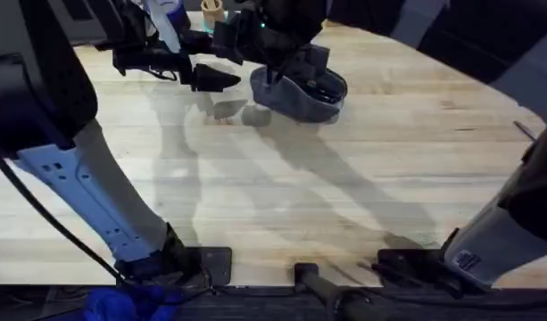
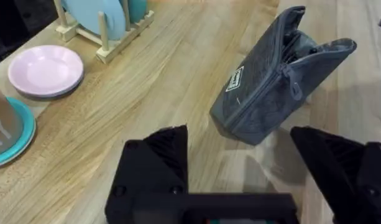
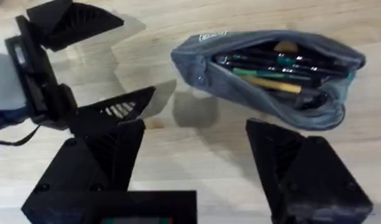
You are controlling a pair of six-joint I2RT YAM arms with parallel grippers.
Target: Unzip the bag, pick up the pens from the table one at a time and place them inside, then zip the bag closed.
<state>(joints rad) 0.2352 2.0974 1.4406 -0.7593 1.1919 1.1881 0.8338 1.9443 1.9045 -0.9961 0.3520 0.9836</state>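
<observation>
The table (image 1: 362,169), a wide top of pale planks, is bare across its middle and near side, and the two arms cast long shadows over it. At the far side, about the middle, lies the bag (image 1: 302,89), its zipper undone and its mouth gaping upward. In the right wrist view the bag (image 3: 271,74) shows several pens (image 3: 271,65) lying lengthwise inside, dark ones with teal-green parts and a yellowish one among them; how many cannot be told.

The right gripper (image 1: 275,76) hangs over the left end of the bag. In its own view the right gripper (image 3: 196,168) has its black fingers spread wide apart, with nothing between them and only bare wood under the gap; the bag lies just beyond the fingertips, not touched.

The left gripper (image 1: 211,78) is just left of the bag, near it but apart. In its own view the left gripper (image 2: 240,162) is likewise spread wide and holds nothing, and the bag (image 2: 271,81) stands beyond its fingertips, with a small white label on its side.

Farther off in that view, on the table's edge, stand a wooden dish rack (image 2: 109,31) holding a light blue plate (image 2: 94,15), a pink plate (image 2: 46,70) lying flat, and a tan cup (image 2: 4,127) on a teal saucer (image 2: 19,140).
</observation>
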